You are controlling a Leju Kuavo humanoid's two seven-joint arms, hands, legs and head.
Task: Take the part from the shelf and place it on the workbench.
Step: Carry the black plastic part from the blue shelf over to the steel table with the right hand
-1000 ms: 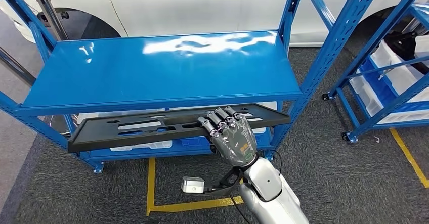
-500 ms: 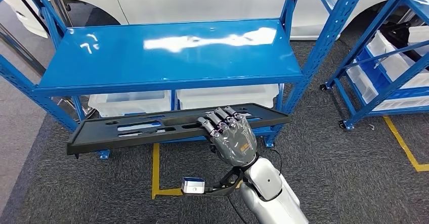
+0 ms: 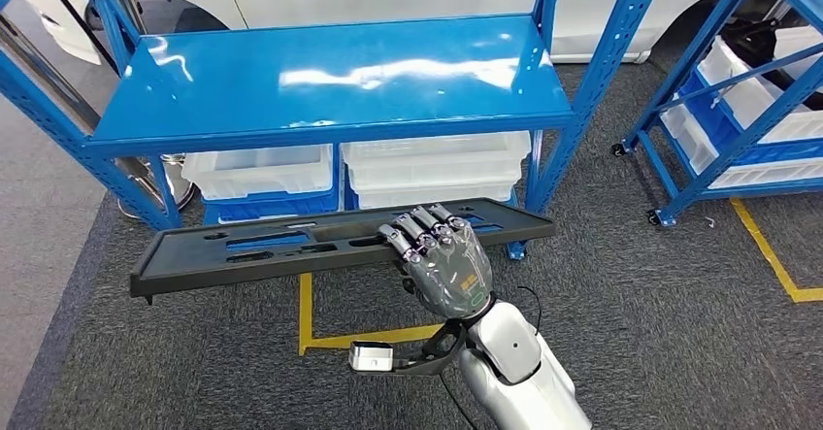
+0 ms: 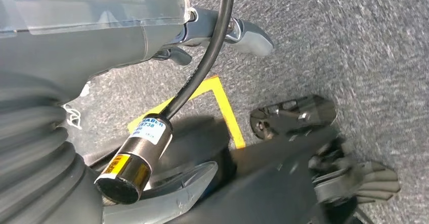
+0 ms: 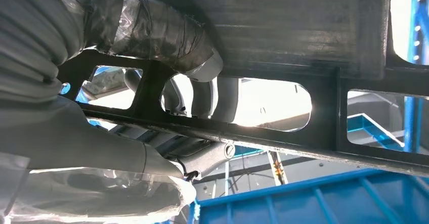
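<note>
My right hand (image 3: 445, 267), at the centre of the head picture, grips the long black part (image 3: 291, 244) near its right end, with my fingers (image 3: 419, 231) curled over its top edge; in the right wrist picture my fingers (image 5: 202, 96) pass through one of its slots. The part lies level across the middle of the frame, in front of the blue shelf (image 3: 330, 76) and apart from it, above the grey carpet (image 3: 621, 284). The fingers of my left hand are open.
</note>
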